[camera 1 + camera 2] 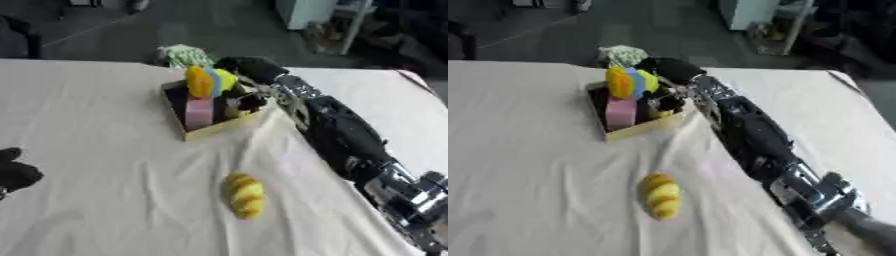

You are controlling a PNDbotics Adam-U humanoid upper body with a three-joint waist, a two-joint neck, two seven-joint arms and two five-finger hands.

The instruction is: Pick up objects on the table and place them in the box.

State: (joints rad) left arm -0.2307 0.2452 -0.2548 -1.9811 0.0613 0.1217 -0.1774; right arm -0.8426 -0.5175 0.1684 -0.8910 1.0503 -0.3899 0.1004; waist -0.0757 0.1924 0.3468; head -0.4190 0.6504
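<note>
A small cardboard box sits at mid table with a pink block and dark items inside. My right hand reaches to the box's right side, its fingers open and holding nothing; a yellow, orange and blue toy rests in the box on the pink block. A yellow and orange striped toy lies on the white cloth in front of the box. My left hand rests at the left edge in the left eye view; its fingers cannot be made out.
A green and white crumpled thing lies behind the box near the table's far edge. The white cloth covers the table. My right forearm stretches across the right side. Floor and furniture lie beyond.
</note>
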